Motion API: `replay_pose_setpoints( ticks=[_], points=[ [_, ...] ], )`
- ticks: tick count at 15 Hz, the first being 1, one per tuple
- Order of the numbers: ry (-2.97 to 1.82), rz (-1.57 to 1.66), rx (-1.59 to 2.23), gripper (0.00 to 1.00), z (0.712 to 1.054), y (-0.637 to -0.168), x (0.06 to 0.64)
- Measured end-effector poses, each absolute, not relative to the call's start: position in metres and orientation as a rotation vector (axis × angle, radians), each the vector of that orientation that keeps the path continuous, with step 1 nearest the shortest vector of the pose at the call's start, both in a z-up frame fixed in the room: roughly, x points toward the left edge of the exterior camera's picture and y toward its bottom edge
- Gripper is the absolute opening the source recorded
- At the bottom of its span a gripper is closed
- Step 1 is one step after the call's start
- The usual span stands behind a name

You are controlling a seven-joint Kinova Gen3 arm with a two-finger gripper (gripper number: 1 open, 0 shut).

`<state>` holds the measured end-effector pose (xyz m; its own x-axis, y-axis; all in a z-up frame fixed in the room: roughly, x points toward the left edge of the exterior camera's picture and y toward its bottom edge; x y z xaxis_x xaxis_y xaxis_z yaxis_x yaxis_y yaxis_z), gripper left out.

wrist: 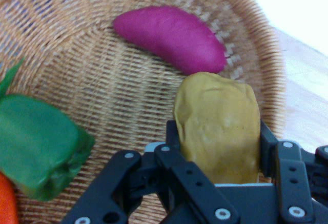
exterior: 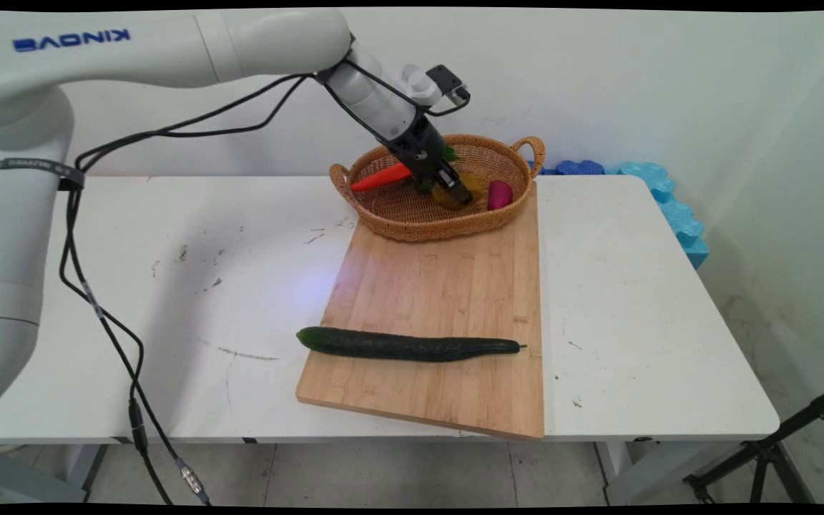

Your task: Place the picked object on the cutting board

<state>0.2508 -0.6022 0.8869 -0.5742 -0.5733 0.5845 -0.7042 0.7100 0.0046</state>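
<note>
Gripper [wrist: 218,147] reaching down into the wicker basket [exterior: 390,214], clenched on a yellow-brown potato [wrist: 218,126]; one finger [wrist: 269,147] bears on the potato's right flank, the other is mostly hidden behind its left. The potato sits lengthwise between the fingers, its far end free. It looks smooth, matt and rounded, probably a light toy with some give, so a hold across the narrow middle, as here, should seat best; a grip near the tapered end could slip off.

Just beyond the potato, touching or nearly so, lies a magenta sweet potato [wrist: 171,37] against the basket wall. To the other side lies a green bell pepper, beside the orange carrot [exterior: 381,178], whose tip points toward the basket's left handle.

The basket stands on the far end of a wooden board [exterior: 448,286]; a long dark cucumber [exterior: 408,345] lies across the board's near end, its left tip overhanging the table [exterior: 169,286]. Blue foam [exterior: 669,207] lies past the table's far right corner.
</note>
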Motion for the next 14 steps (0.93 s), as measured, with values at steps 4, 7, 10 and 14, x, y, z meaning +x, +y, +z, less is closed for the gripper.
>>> replay_pose_setpoints(
  ticks=[4,7,10,14],
  points=[
    [-2.374,0.323,0.88,0.0,0.904,-0.58,0.243],
    [-2.408,0.328,0.765,0.0,0.915,-0.554,0.233],
    [-2.451,0.331,0.631,0.0,0.915,-0.53,0.224],
    [-2.488,0.335,0.513,0.0,0.906,-0.513,0.215]
  ],
)
